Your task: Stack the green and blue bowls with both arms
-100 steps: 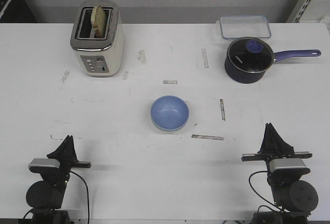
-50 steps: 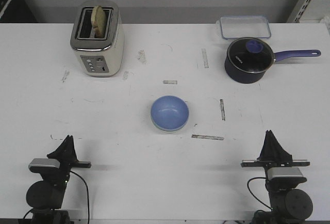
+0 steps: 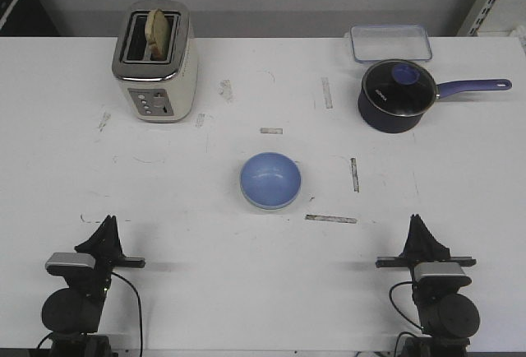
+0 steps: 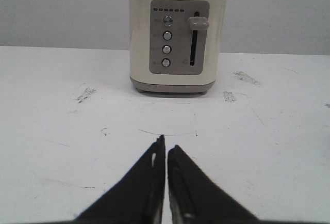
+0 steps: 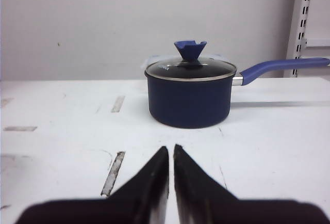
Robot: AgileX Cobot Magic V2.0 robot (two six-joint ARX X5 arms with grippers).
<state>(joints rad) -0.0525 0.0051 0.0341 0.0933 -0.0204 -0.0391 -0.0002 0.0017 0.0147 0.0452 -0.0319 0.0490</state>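
The light blue bowl (image 3: 270, 178) sits at the table's middle in the front view. A thin pale greenish rim (image 3: 265, 206) shows under its near edge, so the green bowl seems to sit beneath it, mostly hidden. My left gripper (image 3: 107, 222) is shut and empty at the near left, well apart from the bowls. My right gripper (image 3: 417, 224) is shut and empty at the near right. Neither wrist view shows a bowl. The left gripper (image 4: 166, 145) faces the toaster and the right gripper (image 5: 170, 149) faces the saucepan.
A cream toaster (image 3: 154, 61) with bread in it stands far left, also in the left wrist view (image 4: 178, 33). A dark blue lidded saucepan (image 3: 397, 95) stands far right, also in the right wrist view (image 5: 190, 92). A clear lidded container (image 3: 390, 43) lies behind it.
My right arm has moved down toward the table. The left arm and the bowls have not moved.
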